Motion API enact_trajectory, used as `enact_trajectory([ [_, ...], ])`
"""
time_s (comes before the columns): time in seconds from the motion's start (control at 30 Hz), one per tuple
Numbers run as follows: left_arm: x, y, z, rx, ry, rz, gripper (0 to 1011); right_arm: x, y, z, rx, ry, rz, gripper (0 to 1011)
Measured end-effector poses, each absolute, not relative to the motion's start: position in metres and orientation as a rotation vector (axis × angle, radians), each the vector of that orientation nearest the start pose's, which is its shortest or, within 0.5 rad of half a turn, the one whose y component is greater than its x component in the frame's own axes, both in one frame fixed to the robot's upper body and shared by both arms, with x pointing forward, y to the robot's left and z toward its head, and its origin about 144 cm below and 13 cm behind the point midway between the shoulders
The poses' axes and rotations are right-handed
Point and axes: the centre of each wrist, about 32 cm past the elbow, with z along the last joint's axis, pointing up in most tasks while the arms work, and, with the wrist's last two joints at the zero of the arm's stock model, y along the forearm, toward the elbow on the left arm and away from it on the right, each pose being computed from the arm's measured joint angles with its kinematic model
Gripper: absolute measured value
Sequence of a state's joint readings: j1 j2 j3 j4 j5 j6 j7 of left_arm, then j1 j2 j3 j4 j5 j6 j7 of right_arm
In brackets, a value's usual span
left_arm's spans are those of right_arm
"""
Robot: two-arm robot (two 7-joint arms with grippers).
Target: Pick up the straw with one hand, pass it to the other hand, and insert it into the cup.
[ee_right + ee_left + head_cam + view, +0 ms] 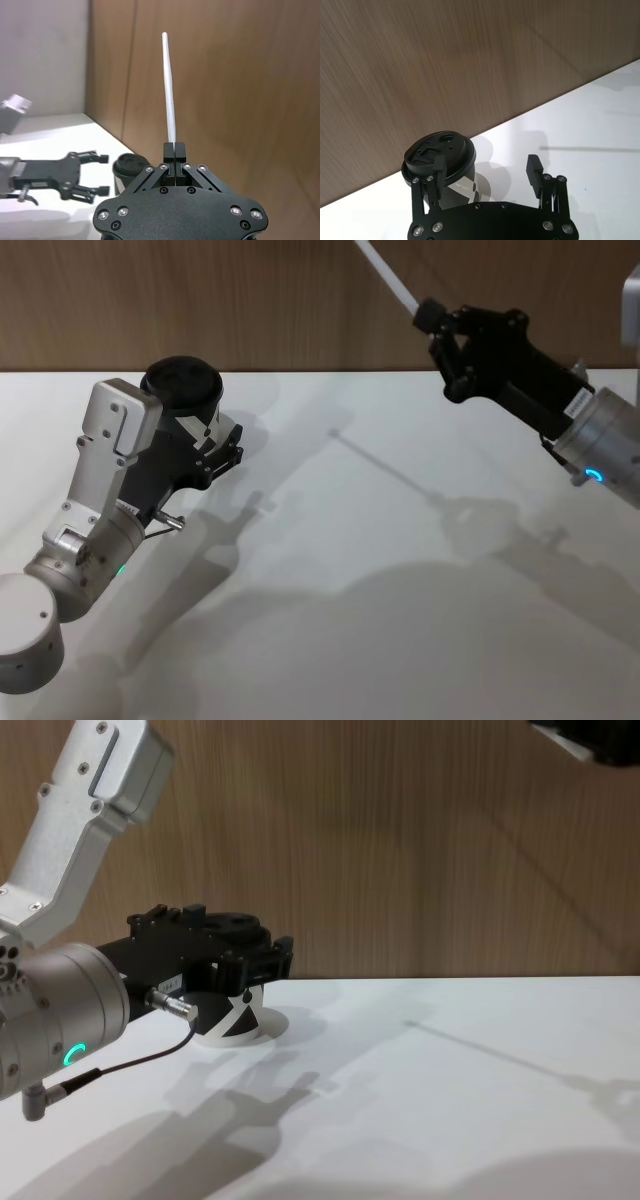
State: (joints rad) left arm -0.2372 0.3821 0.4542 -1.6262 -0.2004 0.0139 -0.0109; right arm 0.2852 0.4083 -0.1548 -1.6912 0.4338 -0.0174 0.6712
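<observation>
Head view, straw: the right claw [432,318], in the upper right of the frame, is pinching a thin, straight, white translucent plastic straw [390,272] by one end. Its fingers are pressing together on the straw, which is hanging in the air above the white bench [400,570].
Straw axis: the straw is running from the right claw up and to the left, and is leaving the frame at its top edge.
Cup: a small black-and-white paper cup with a black plastic lid [182,387] is standing upright on the bench in the upper left of the head frame, well apart from the straw.
Left claw: the left claw [487,172] is sitting spread wide at the cup. One finger is lying against the lid's rim, and the cup wall is showing partly between the fingers; whether they are touching I cannot tell.
Deciding relation: the cup is lying to the left of and lower than the right claw in the head frame, and the straw's free end is pointing upward, away from the lid.
Judgement: insertion is not yet beginning. The right arm will probably need to turn the straw's free end downward and carry it left over the lid.
Lid opening: recesses are showing in the lid, but which one takes the straw I cannot tell.
</observation>
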Motion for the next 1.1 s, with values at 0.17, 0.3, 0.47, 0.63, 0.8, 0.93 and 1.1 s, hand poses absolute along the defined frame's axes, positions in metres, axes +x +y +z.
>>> enact_trajectory([
  [0.17,0.492,0.198,1.204,0.061,-0.268,1.124,1003,0.524,-0.277,1.292,0.179,-0.333,-0.609,10],
  [0.3,0.492,0.198,1.204,0.061,-0.268,1.124,1003,0.531,-0.270,1.296,0.189,-0.337,-0.545,10],
  [0.47,0.492,0.198,1.204,0.061,-0.268,1.124,1003,0.541,-0.255,1.302,0.209,-0.336,-0.458,10],
  [0.63,0.492,0.198,1.204,0.061,-0.268,1.124,1003,0.550,-0.236,1.307,0.235,-0.320,-0.388,10],
  [0.8,0.492,0.198,1.204,0.061,-0.268,1.124,1003,0.555,-0.224,1.310,0.253,-0.302,-0.355,10],
  [0.93,0.492,0.199,1.204,0.061,-0.267,1.124,1003,0.558,-0.216,1.313,0.264,-0.293,-0.334,10],
  [1.1,0.492,0.200,1.206,0.054,-0.263,1.126,1003,0.561,-0.209,1.315,0.273,-0.284,-0.314,10],
])
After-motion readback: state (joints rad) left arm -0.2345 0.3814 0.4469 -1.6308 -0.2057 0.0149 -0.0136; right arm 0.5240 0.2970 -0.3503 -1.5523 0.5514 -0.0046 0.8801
